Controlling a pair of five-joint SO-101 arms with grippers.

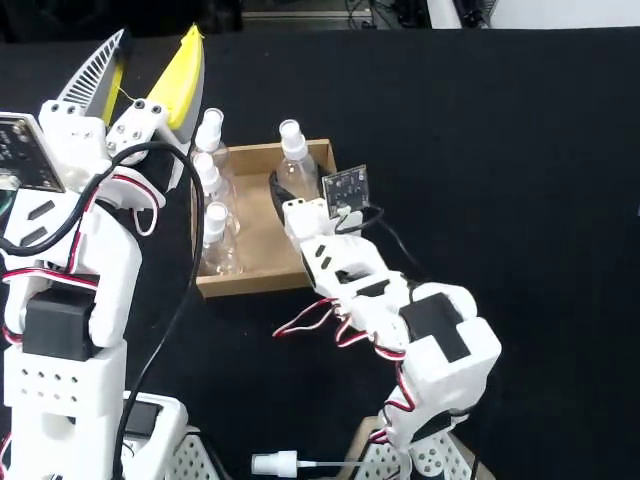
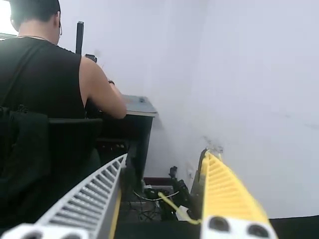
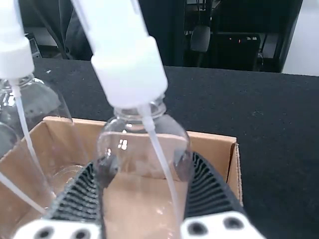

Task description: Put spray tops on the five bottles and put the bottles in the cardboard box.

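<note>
My right gripper (image 3: pixel 144 168) is clamped on a bottle (image 3: pixel 143 142), one ribbed finger on each side of its clear belly, low enough that the neck and the spray top (image 3: pixel 127 59) on it stand free above my grip. Holding it by the body keeps it upright, which I judge is what setting it down needs. Around my fingers is the cardboard box (image 3: pixel 222 145); the bottle sits in its corner, away from the three other bottles (image 1: pixel 205 172), which stand in a row along the box wall off to my gripper's side, each capped.

My left gripper (image 1: pixel 155 38) is raised well above and beyond that row, jaws apart and holding nothing. I take this as parking out of the way, so the box stays reachable.

Back behind both wrists, near my bases, a loose spray top (image 1: pixel 275 463) lies on the table (image 1: pixel 520 150). I count four bottles, so I judge one pairing is not yet done.

My own fingers and wrist hide the held bottle's base, so I cannot tell whether it rests on the box floor or hangs just above. I also cannot tell whether any top is fully seated.
</note>
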